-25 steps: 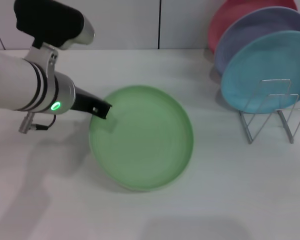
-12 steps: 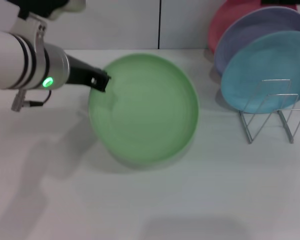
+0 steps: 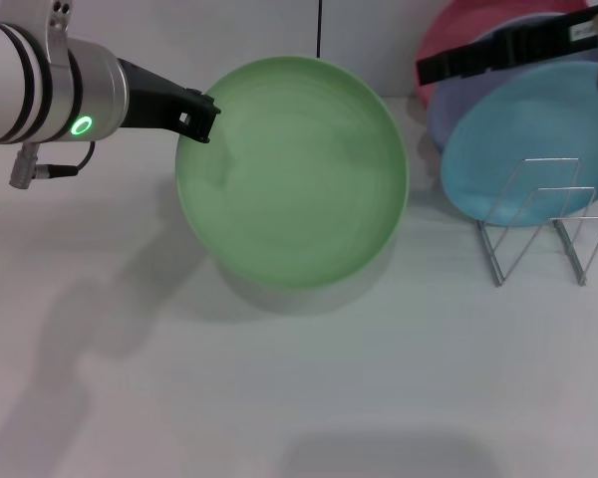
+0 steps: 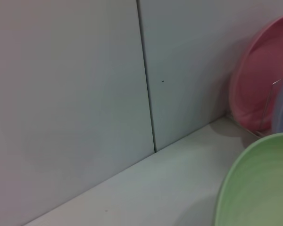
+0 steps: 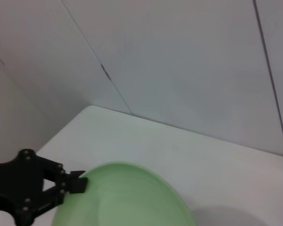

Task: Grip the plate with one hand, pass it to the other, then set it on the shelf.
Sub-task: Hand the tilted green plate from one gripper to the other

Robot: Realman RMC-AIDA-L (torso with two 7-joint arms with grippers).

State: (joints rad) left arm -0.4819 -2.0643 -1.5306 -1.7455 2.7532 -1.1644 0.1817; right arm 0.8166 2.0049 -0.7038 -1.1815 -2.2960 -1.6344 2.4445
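Left claw (image 3: 201, 118) is clenching the light-green plate (image 3: 294, 174) by its rim, lifted above the tabletop (image 3: 279, 398) near its back edge, needing a steady level hold as right claw (image 3: 434, 68), grip unclear, is nearing.

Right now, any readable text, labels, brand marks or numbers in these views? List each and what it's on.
None readable.
Right gripper: a pale patch, perhaps a label, sits on its black body near the head view's top right edge, too blurred to read.
Round matte light-green plastic plate: plain, no print.
Left gripper, shut on the plate's rim: no markings visible.
Sky-blue, lavender and pink plates, thin silver wire dish rack: no text.
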